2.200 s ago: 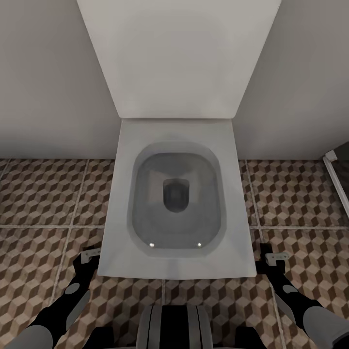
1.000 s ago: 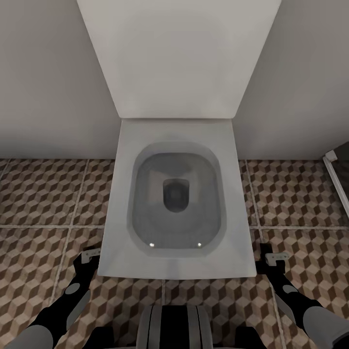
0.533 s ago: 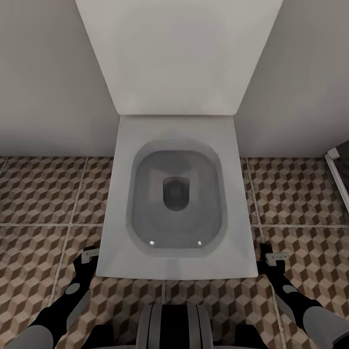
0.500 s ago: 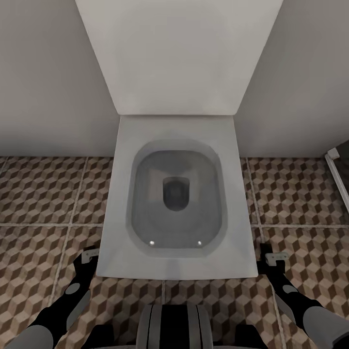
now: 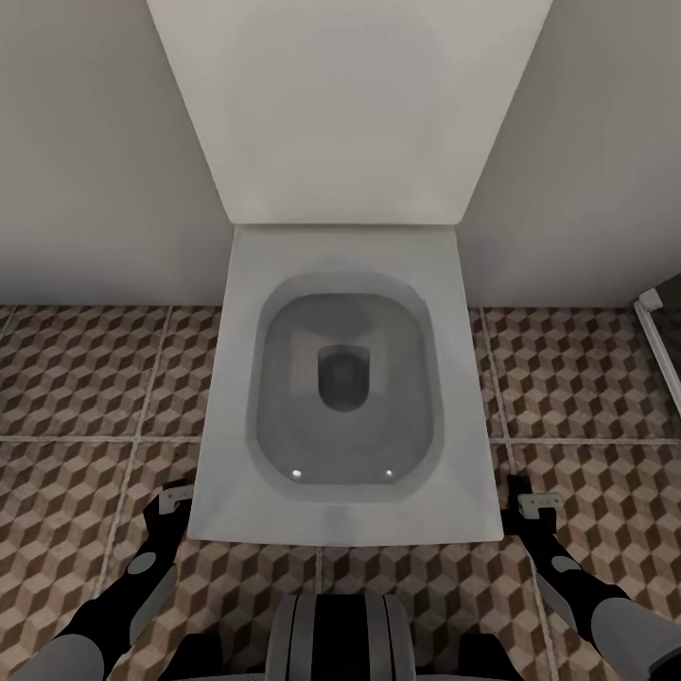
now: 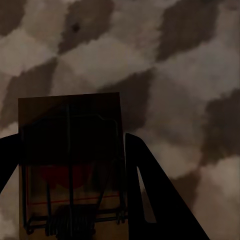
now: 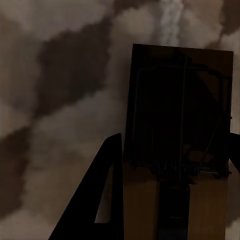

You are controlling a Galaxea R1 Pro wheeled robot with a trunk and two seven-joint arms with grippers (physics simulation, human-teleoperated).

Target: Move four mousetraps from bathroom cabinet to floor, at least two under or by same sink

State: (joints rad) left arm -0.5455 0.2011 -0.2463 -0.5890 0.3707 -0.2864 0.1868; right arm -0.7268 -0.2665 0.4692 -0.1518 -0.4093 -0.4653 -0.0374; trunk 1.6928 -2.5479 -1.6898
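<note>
While the robot faces a white toilet (image 5: 345, 378), each gripper grips a mousetrap. Left gripper (image 6: 70, 200) pinches one mousetrap (image 6: 70, 165) (red mark showing); right gripper (image 7: 175, 190) clamps another mousetrap (image 7: 180, 135) above the bathroom floor (image 5: 85, 378).

glossy white toilet (image 5: 345, 378), matt tiled floor (image 5: 85, 378) (grouted)

I'm looking down on a white toilet (image 5: 345, 378), lid raised against the grey wall (image 5: 85, 170), standing on the cube-patterned bathroom floor (image 5: 76, 378). My left gripper (image 5: 176, 498) and right gripper (image 5: 530, 500) hang over the tiles, the bowl's front edge between them. My trunk (image 5: 340, 638) sits low between the arms.
</note>
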